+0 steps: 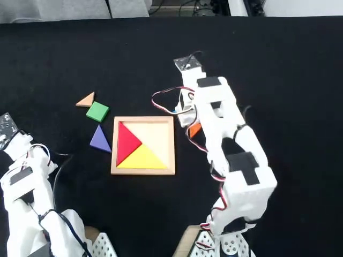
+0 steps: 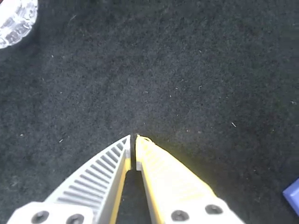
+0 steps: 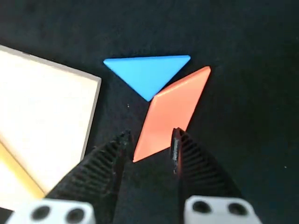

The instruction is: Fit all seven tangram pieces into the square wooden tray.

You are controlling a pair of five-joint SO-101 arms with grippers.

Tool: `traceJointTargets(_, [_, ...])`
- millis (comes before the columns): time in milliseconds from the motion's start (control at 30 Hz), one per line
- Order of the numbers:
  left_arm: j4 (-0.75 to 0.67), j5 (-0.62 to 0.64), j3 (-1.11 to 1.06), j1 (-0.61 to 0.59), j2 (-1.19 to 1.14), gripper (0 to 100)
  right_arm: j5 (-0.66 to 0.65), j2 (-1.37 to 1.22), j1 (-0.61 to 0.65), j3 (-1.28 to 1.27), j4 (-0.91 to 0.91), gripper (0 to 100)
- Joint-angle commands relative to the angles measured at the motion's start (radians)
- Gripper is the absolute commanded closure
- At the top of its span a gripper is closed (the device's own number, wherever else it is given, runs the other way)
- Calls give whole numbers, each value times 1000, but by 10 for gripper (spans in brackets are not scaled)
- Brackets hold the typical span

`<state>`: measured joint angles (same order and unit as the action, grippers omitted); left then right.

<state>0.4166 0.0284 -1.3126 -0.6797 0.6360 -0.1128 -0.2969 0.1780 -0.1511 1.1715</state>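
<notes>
The square wooden tray (image 1: 169,145) holds a red triangle (image 1: 127,141) and a yellow triangle (image 1: 142,158). Left of it on the black cloth lie a peach triangle (image 1: 86,100), a green square (image 1: 97,112) and a purple triangle (image 1: 100,138). Just right of the tray (image 3: 46,112) an orange parallelogram (image 3: 170,112) touches a blue triangle (image 3: 147,72). My right gripper (image 3: 150,139) is open, its fingers either side of the parallelogram's near end. My left gripper (image 2: 133,139) is shut on nothing over bare cloth at the table's near left.
The right arm (image 1: 225,139) hangs over the cloth right of the tray and hides most of the orange piece (image 1: 194,129). The left arm (image 1: 24,176) stays near the left edge. Clear plastic bits (image 1: 188,63) (image 2: 16,21) sit on the arms' wrists.
</notes>
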Motion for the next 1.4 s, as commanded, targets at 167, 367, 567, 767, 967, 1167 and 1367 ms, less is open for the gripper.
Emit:
traceJointTargets(167, [-18,0,45,13,-3,966,-5,-41,12,58,-17,779])
traceJointTargets(367, [-17,0,45,10,-3,966,-8,-79,15,59,-32,779])
traceJointTargets(567, [-17,0,45,10,-3,966,-8,25,-11,65,8,779])
traceJointTargets(767, [-17,0,45,13,-3,966,-41,97,40,2,-37,779])
traceJointTargets(967, [-18,0,45,10,-3,966,-40,-12,54,48,-49,779])
traceJointTargets(1167, [-18,2,45,10,-3,966,-40,-130,41,131,14,780])
traceJointTargets(1367, [-17,2,45,10,-3,966,-44,-173,-8,151,20,815])
